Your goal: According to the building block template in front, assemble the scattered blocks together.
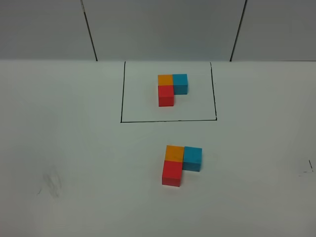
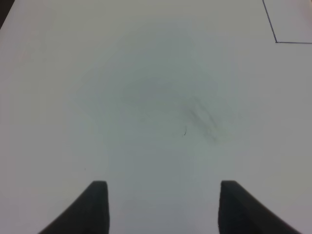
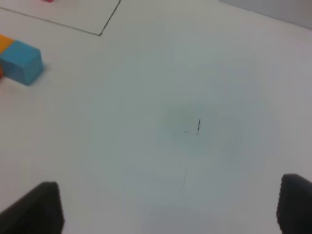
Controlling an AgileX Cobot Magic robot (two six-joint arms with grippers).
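Inside a thin black drawn rectangle (image 1: pixel 122 94) at the back of the table sits the building block template (image 1: pixel 170 88): orange, light blue and red cubes in an L. Nearer the front, the scattered blocks stand pressed together in the same L: the orange block (image 1: pixel 175 153), the light blue block (image 1: pixel 192 158) to its right, the red block (image 1: pixel 172 173) in front of the orange. The exterior high view shows neither arm. My left gripper (image 2: pixel 161 207) is open over bare table. My right gripper (image 3: pixel 168 207) is open and empty, with the light blue block (image 3: pixel 20 61) off to one side.
The table is white, with faint scuff marks (image 1: pixel 51 183) at the front left and a small pen mark (image 1: pixel 308 170) at the right edge. A grey panelled wall (image 1: pixel 163 29) rises behind the table. A corner of the drawn rectangle (image 2: pixel 276 41) shows in the left wrist view.
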